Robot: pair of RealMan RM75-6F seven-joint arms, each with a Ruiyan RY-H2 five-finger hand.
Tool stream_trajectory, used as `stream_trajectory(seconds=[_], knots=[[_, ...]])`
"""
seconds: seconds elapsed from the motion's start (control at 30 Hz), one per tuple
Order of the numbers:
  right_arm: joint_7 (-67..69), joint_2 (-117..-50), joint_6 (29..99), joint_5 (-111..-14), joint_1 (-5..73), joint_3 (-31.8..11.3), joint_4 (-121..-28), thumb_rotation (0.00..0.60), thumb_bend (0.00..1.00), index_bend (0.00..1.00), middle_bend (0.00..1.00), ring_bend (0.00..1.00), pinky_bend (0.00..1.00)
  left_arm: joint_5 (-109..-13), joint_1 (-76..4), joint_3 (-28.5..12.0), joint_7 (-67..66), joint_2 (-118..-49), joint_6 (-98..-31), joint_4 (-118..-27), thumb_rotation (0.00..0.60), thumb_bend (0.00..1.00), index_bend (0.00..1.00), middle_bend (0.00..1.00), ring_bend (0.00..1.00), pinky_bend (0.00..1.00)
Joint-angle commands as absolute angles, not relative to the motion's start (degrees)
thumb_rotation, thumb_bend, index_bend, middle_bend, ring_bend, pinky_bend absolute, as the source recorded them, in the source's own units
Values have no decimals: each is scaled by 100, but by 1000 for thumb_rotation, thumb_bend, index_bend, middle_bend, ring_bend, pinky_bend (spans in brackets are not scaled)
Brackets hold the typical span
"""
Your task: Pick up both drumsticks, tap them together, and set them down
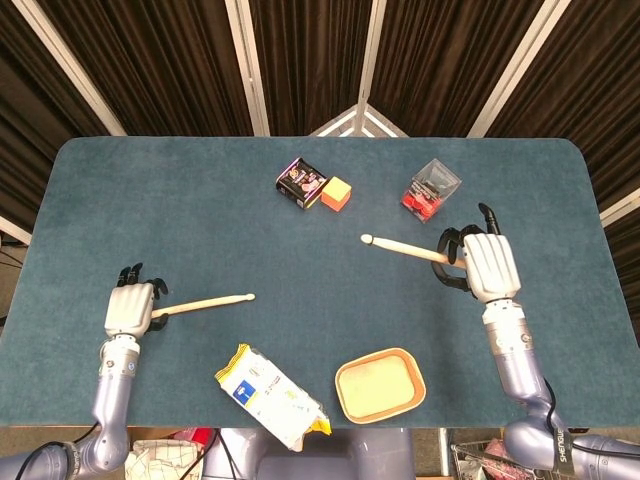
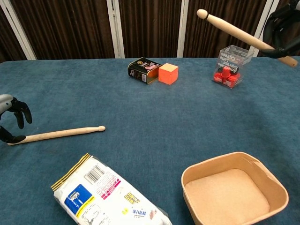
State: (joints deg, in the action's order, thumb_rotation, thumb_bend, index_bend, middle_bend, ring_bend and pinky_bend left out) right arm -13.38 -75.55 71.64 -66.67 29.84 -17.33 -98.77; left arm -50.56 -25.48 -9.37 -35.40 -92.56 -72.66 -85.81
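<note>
Nearest the front edge of the blue worktop [image 1: 200, 200] sit a crinkly snack bag [image 1: 270, 397] at about seven o'clock and a tan tray [image 1: 380, 385] at five, neither part of this job.

Just beyond them, out at nine o'clock, the left hand [image 1: 130, 308] hangs over the butt end of the lying drumstick [image 1: 205, 301]. From the chest view its dark fingers [image 2: 21, 114] are apart and curled around the butt, a fingertip low beside the wood, but not clamped on it; the stick lies flat, tip pointing toward the centre. I'd call this the moment before the grasp.

That stick looks like plain turned wood: light, rigid, smooth, and round enough to roll off if nudged sideways. Best taken near the thick butt, where the hand is already placed, fingers wrapping from both sides, so the long tapered end is free to swing.

Over at three o'clock the right hand [image 1: 487, 265] is wrapped around the butt of the raised drumstick [image 1: 400, 248], held well clear of the cloth, tip angled up toward the middle.

Farthest back, around twelve and one o'clock: a dark little box [image 1: 300, 181] touching an orange cube [image 1: 337, 192], and a clear case of red pieces [image 1: 432, 188].
</note>
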Motion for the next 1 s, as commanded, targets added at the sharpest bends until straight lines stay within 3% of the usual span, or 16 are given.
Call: stream_trajectory(seconds=[0.03,1.0], knots=[[-1337,-7565,7164,-6682,2990,-1719,-9857,600,481,622,683,436,36,-4978,-2562,-936,-3693,-9307,-7315,-8562,600,402,427,449,62,0],[-1418,-7660,7227,-6710,3011,-1646,-9736,600,481,622,683,440,36,-4700,-2729,-860,-4191,-9488,-7148,-8387,600,467,512,519,95,0]])
